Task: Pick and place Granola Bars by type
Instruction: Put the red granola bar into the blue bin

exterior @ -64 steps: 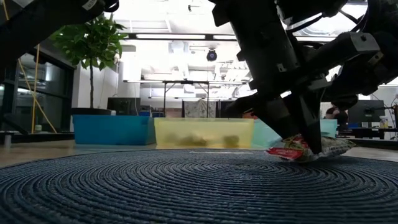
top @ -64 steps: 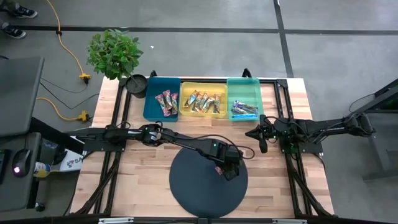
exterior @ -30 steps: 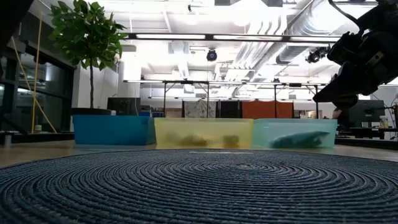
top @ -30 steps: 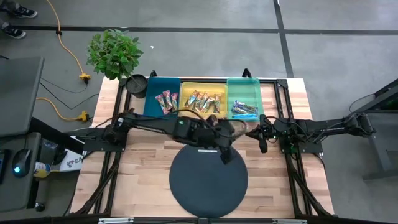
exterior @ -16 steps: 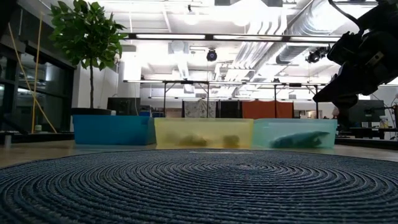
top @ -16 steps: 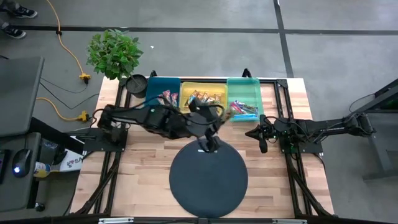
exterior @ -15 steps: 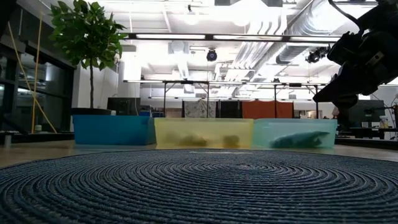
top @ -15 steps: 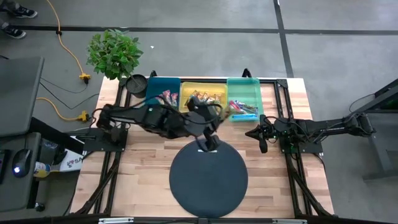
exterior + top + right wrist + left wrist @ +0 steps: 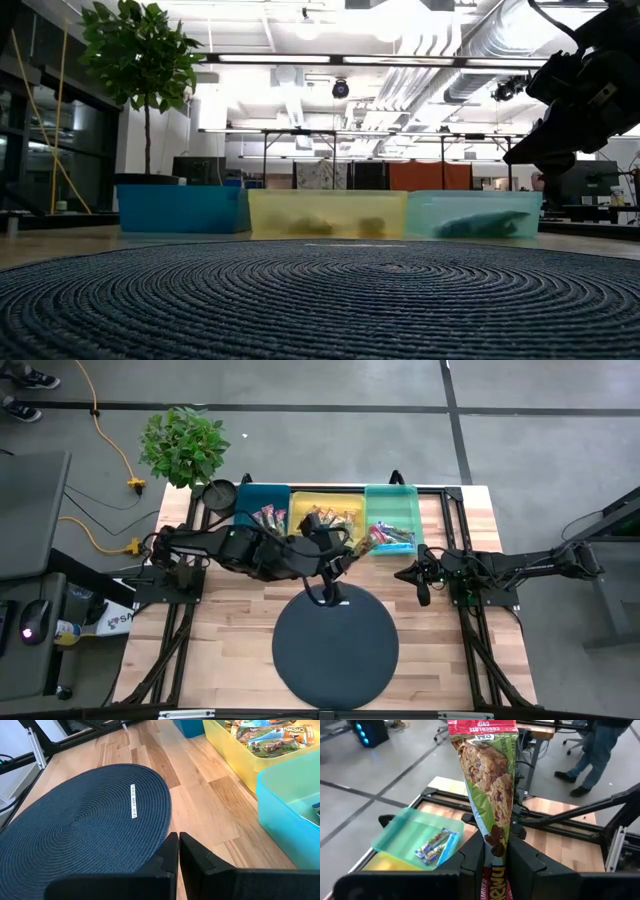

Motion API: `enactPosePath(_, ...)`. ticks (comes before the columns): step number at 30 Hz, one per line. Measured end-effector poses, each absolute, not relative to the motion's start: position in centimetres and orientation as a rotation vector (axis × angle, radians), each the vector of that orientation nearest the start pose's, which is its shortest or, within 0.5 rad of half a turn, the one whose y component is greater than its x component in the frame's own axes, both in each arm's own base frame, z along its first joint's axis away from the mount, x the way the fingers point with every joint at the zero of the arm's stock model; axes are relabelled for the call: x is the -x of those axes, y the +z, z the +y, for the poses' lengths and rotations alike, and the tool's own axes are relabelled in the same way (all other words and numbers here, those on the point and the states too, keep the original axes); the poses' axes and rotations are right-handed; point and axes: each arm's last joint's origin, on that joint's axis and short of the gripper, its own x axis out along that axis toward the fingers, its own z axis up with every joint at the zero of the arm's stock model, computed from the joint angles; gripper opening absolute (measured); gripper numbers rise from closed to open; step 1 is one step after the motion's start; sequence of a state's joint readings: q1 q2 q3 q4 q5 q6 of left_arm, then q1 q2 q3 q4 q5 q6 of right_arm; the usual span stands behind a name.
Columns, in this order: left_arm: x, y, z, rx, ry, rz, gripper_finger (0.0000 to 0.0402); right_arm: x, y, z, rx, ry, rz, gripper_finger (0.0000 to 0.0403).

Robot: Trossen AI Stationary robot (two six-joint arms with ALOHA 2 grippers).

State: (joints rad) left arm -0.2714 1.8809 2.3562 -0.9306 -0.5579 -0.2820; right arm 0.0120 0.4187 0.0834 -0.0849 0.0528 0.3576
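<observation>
Lifted off the dark mat [image 9: 335,652], the left claw [image 9: 494,851] is now carried toward the trays, pinching a granola bar [image 9: 488,780] upright. Yellow tray [image 9: 330,501] lies just beyond. Release is best made low, centred over like bars. Right claw [image 9: 178,845] is pressed together, waiting alongside.

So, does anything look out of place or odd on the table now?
Nothing stands out. The bars lie sorted in the three trays, the mat is bare, and the left tool holds one red-and-green bar upright.

Three trays [image 9: 262,532]; one round mat [image 9: 335,647]; one potted plant [image 9: 184,445]; two arms [image 9: 520,566].
</observation>
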Motion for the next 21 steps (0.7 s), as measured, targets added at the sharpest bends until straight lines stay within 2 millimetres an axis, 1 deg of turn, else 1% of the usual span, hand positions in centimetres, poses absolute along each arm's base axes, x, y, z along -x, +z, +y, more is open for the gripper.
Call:
enactPosePath(2,-36.2,48.1,-8.4,0.074,0.335,0.375,0.0062,-11.8,14.7,0.0,-0.339,-0.115,0.408,0.0000)
enactPosePath(5,-35.1,48.9,-8.1,0.070,0.343,0.369,0.0062,-11.8,14.8,0.0,-0.339,-0.115,0.407,0.0000)
enactPosePath(9,-32.2,50.9,-7.2,0.055,0.388,0.337,0.0062,-11.8,14.7,0.0,-0.339,-0.115,0.409,0.0000)
enactPosePath(12,-30.4,51.9,-6.6,0.052,0.398,0.327,0.0062,-11.8,14.7,0.0,-0.339,-0.115,0.408,0.0000)
enactPosePath(21,-26.2,53.0,-5.7,0.021,0.402,0.379,0.0062,-11.8,14.7,0.0,-0.339,-0.115,0.408,0.0000)
